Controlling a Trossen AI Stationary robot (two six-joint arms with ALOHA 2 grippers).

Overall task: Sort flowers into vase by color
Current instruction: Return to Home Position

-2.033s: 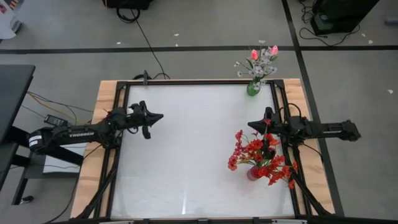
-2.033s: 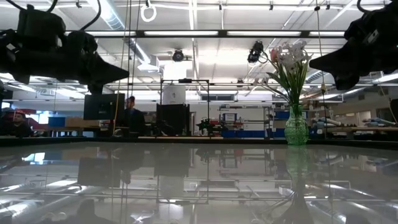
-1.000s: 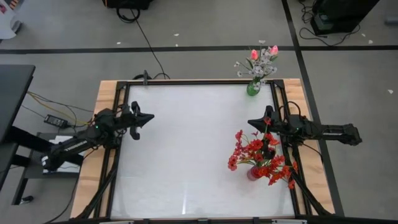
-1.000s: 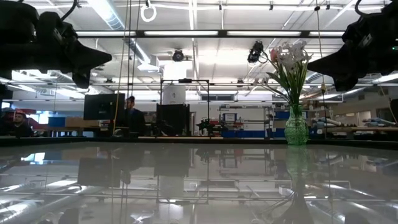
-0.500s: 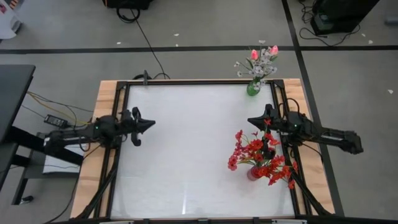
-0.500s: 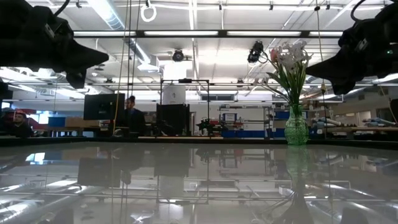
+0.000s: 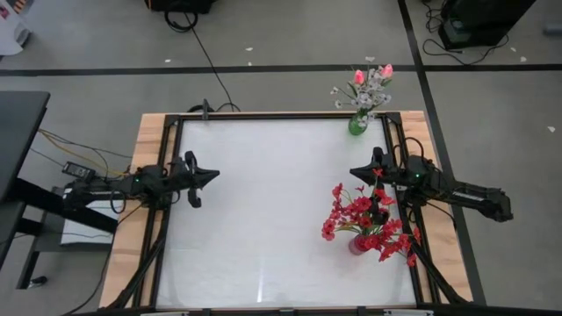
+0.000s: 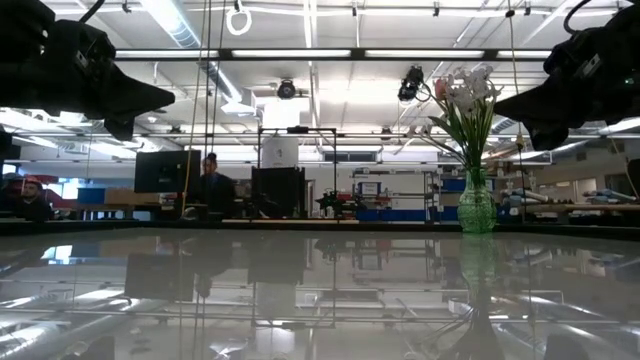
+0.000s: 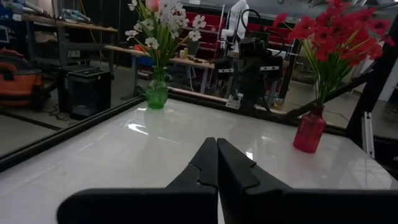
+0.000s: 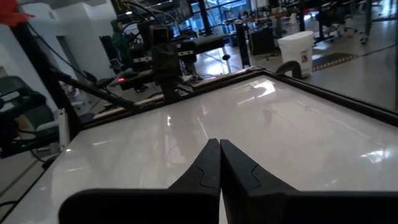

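A green glass vase (image 7: pixel 356 125) stands at the table's far right corner with white sprays and pink tulip buds (image 7: pixel 369 83) in it; it also shows in the low view (image 8: pixel 476 205) and the left wrist view (image 9: pixel 157 93). A red vase (image 7: pixel 358 244) near the right edge holds the bright red clusters (image 7: pixel 364 219) and appears in the left wrist view (image 9: pixel 309 132). My left gripper (image 7: pixel 211 176) hovers shut at the table's left edge (image 9: pixel 217 144). My right gripper (image 7: pixel 355 172) hovers shut just beyond the red flowers (image 10: pixel 219 146). Both hold nothing.
The white tabletop (image 7: pixel 263 202) lies open between the two arms, framed by a black rail (image 7: pixel 281 115) and wooden borders. Cables run on the floor beyond the far edge. People and workbenches show in the room behind.
My left arm has drawn back toward the table's left edge, its gripper staying shut. My right arm has shifted only slightly above the red flowers. The vases and flowers have not moved.
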